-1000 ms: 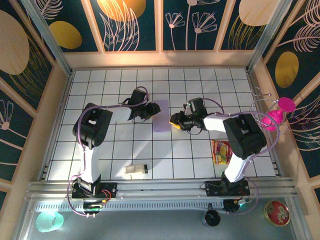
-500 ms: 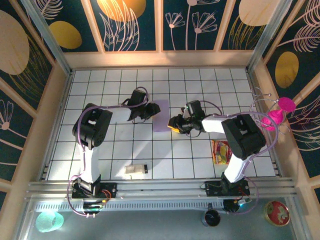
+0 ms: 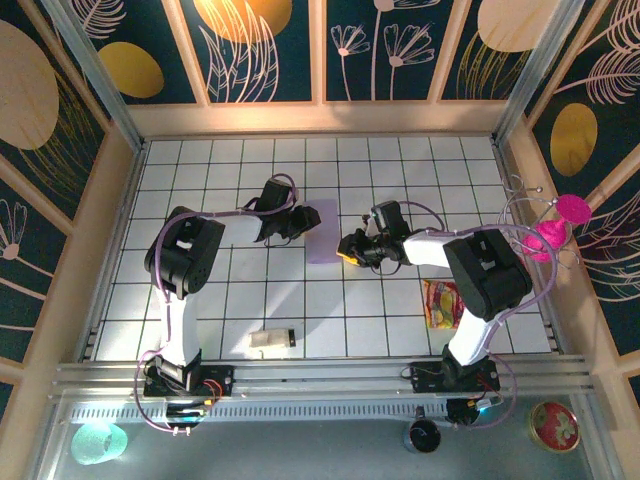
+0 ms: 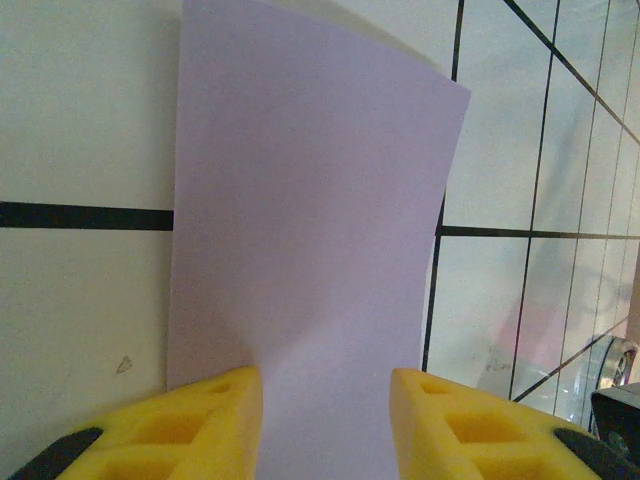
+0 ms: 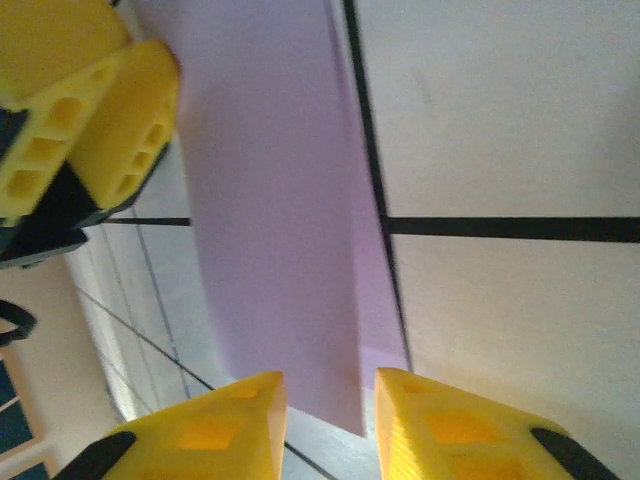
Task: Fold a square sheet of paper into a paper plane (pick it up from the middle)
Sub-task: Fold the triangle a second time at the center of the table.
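Two tools, jaws parted: left tool (image 4: 325, 385) astride one end of folded square sheet of paper (image 4: 310, 200), right tool (image 5: 328, 385) astride opposite edge; midway between worktop (image 3: 400, 170) side edges.

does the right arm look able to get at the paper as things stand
Likely yes: the right tool has its open fingers either side of the paper at one edge, nothing between. The left tool sits at the opposite edge.
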{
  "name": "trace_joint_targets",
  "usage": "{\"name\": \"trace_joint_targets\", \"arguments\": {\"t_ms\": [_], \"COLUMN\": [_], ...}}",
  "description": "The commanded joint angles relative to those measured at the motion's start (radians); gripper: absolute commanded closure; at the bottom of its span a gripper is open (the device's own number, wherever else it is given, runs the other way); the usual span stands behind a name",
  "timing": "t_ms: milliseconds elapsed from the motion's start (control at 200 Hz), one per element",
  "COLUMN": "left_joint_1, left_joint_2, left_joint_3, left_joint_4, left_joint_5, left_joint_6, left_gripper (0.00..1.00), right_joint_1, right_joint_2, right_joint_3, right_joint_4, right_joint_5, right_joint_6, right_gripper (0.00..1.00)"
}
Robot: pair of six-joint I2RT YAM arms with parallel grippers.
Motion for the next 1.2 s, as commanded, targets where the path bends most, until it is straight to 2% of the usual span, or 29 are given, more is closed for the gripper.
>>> {"name": "trace_joint_targets", "arguments": {"t_ms": [0,436,721,981,1191], "left_joint_1": [-0.005,-0.005,-0.003,0.015,0.015], "left_joint_2": [-0.001,-0.014,-0.075,-0.055,-0.019], "left_joint_3": [-0.031,-0.025,0.051,0.058,0.067], "left_joint_4": [-0.041,-0.045,-0.068,-0.074,-0.093], "left_joint_5": [-0.004,-0.003,-0.011,-0.010,-0.006], "left_joint_6": [-0.009,-0.006,0.055,0.066,0.074], "left_gripper": [0.62,0.62,0.64,0.76,0.81], "right_joint_1": [0.009,0.008,0.001,-0.006,-0.006], "right_joint_2": [0.003,0.033,0.038,-0.022,-0.042], "right_joint_3": [-0.010,-0.004,0.013,-0.015,-0.032], "right_joint_4": [0.074,0.085,-0.012,-0.059,-0.065], "right_joint_5": [-0.040,-0.034,0.006,-0.001,-0.021], "right_joint_6": [0.020,0.034,0.005,-0.022,-0.028], "right_gripper": [0.73,0.81,1.00,1.00,1.00]}}
